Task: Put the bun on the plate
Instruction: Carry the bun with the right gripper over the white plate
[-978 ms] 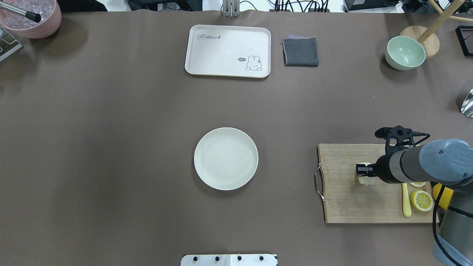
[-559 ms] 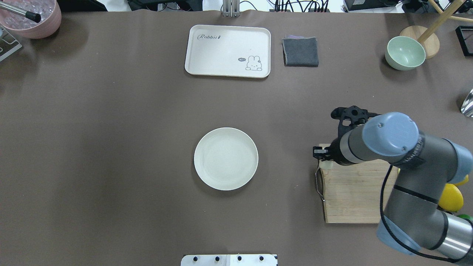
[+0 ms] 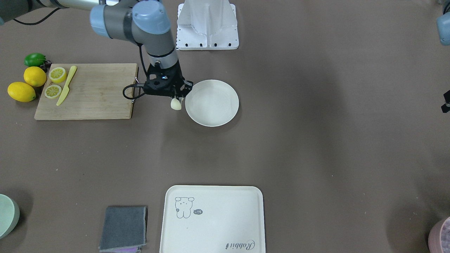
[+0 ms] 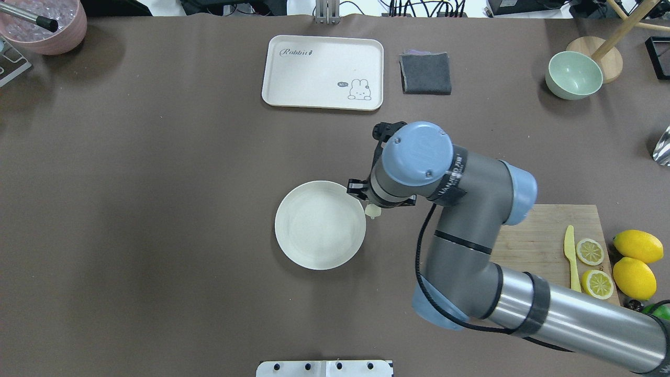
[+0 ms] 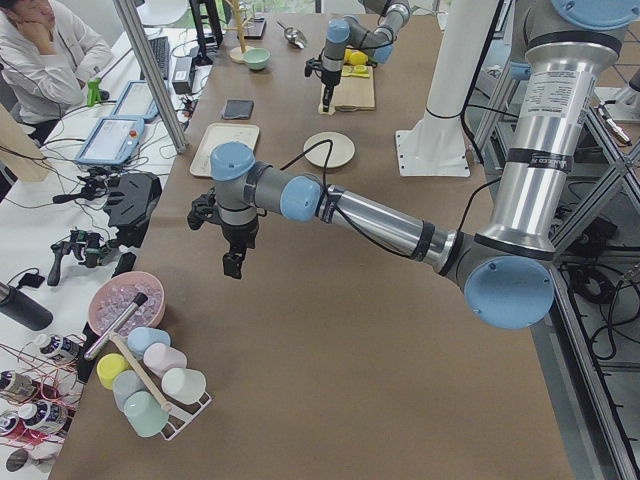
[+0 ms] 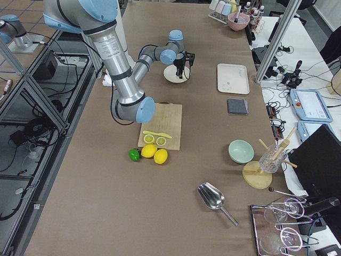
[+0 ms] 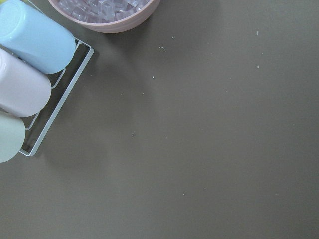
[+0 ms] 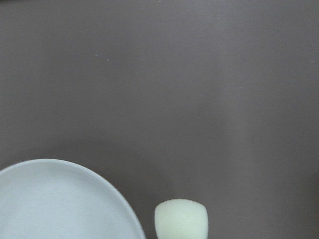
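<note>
The bun (image 4: 372, 211), a small pale cream lump, hangs in my right gripper (image 4: 368, 205), which is shut on it. It is just off the right rim of the round off-white plate (image 4: 320, 225), which holds nothing. In the front-facing view the bun (image 3: 175, 104) hangs below the black fingers, just left of the plate (image 3: 212, 102). The right wrist view shows the bun (image 8: 180, 219) at the bottom edge beside the plate's rim (image 8: 119, 199). My left gripper (image 5: 232, 262) hovers over bare table near the pink bowl, and I cannot tell if it is open or shut.
A wooden cutting board (image 4: 528, 235) with lemon halves (image 4: 590, 251) and a yellow knife (image 4: 572, 259) lies at the right, whole lemons (image 4: 634, 262) beside it. At the back are a rabbit tray (image 4: 323, 72), grey cloth (image 4: 426, 73) and green bowl (image 4: 573, 75). The pink bowl (image 4: 47, 26) is at the back left.
My right arm has swung left from the cutting board, carrying the bun across the table to the plate's right rim.
</note>
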Controlling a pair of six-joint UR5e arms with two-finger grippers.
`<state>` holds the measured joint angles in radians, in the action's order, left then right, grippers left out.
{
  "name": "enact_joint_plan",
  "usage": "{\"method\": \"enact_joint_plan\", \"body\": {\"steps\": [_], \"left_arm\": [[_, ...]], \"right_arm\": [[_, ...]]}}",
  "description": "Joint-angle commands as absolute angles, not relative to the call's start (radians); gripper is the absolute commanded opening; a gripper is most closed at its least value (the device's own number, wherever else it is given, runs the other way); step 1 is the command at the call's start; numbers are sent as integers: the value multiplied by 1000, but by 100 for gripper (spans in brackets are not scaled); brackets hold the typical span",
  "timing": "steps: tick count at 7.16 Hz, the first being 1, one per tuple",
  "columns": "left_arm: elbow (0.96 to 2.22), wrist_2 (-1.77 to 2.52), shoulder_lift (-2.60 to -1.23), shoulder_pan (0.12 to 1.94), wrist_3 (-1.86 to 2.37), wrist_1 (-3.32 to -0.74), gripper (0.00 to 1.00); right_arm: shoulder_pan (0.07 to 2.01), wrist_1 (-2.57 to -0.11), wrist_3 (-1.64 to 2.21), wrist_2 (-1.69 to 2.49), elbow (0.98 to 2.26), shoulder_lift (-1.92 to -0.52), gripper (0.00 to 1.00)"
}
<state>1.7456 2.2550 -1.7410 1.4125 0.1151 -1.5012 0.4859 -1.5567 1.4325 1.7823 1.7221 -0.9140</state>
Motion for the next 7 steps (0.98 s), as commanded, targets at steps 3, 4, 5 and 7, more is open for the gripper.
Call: {"method": "enact_joint_plan", "body": {"steps": [3, 4, 5, 7], "left_arm": [[1744, 2255, -1727, 1413, 115, -1502, 98], [1746, 2255, -1720, 1413, 117, -1502, 98], [1744, 2255, -1720, 1413, 117, -1502, 98], [1744, 2255, -1707, 1413, 117, -1502, 98]], "right_arm": [[371, -1557, 1554, 1675, 1601, -779, 100], [348, -1559, 1558, 1658, 1601, -782, 100], [338, -1559, 1559, 1654, 1601, -785, 100], [339, -1562, 1557, 1654, 1615, -784, 100]]}}
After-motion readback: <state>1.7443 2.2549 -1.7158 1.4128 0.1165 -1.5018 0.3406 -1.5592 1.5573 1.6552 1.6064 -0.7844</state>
